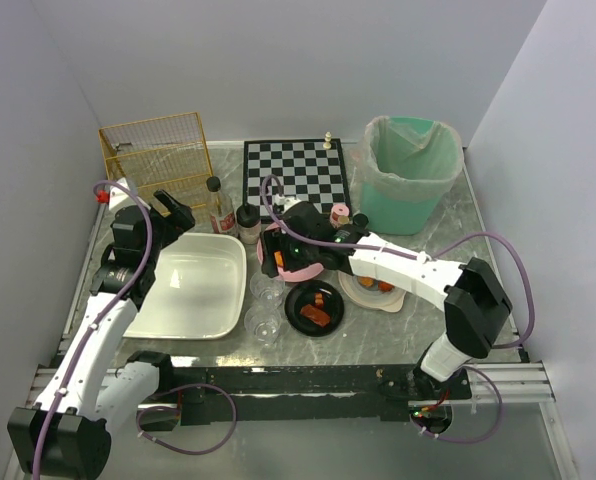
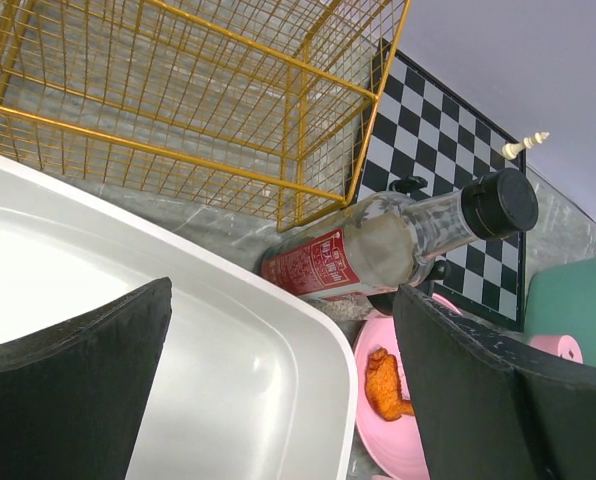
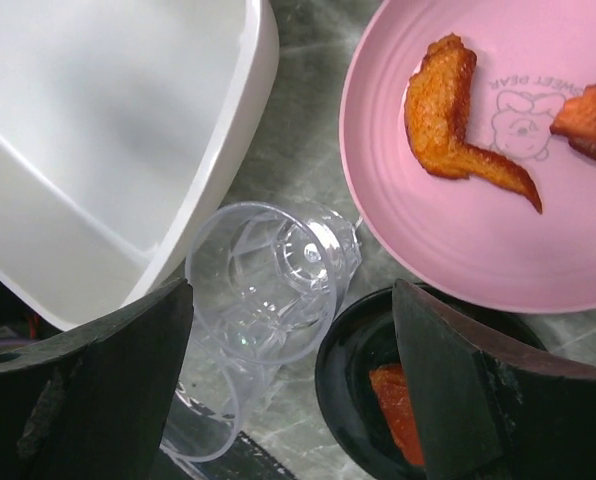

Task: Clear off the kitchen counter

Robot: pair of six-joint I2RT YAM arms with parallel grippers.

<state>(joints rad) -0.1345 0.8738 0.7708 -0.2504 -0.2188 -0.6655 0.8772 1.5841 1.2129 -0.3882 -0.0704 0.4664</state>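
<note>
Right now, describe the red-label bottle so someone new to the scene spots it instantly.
Start at the gold wire basket in the far left corner of the counter. Between its near right corner and the chessboard stands the bottle. It is tall and clear with a black cap and a red label, and taller than the dark-capped jar beside it.

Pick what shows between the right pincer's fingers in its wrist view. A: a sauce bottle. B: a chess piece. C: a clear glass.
C: a clear glass stands on the kitchen counter between the right pincer's spread fingers, beside the white tub.
</note>
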